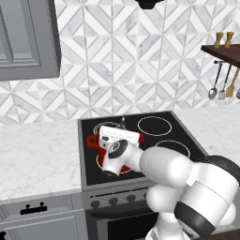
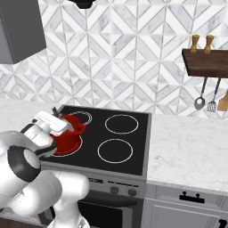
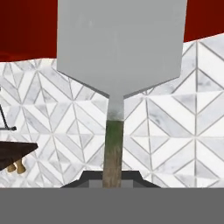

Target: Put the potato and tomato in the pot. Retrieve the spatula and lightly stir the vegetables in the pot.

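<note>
The red pot (image 2: 71,136) stands on the front left burner of the black cooktop (image 1: 159,140), and its side handle (image 1: 93,140) peeks out to the left of my hand. My hand (image 1: 119,137) hovers right over the pot and covers its inside. In the hand view my gripper (image 3: 112,180) is shut on the thin handle of the spatula (image 3: 120,43), whose pale grey blade reaches to the pot's red wall (image 3: 24,26). The handle's dark end (image 1: 123,123) sticks up behind the hand. The potato and tomato are hidden from view.
Three burner rings (image 2: 115,150) lie bare on the cooktop. A wooden shelf (image 2: 207,63) on the right wall carries hanging utensils, among them a silver ladle (image 2: 200,103). White marble counter (image 1: 37,154) runs on both sides of the stove.
</note>
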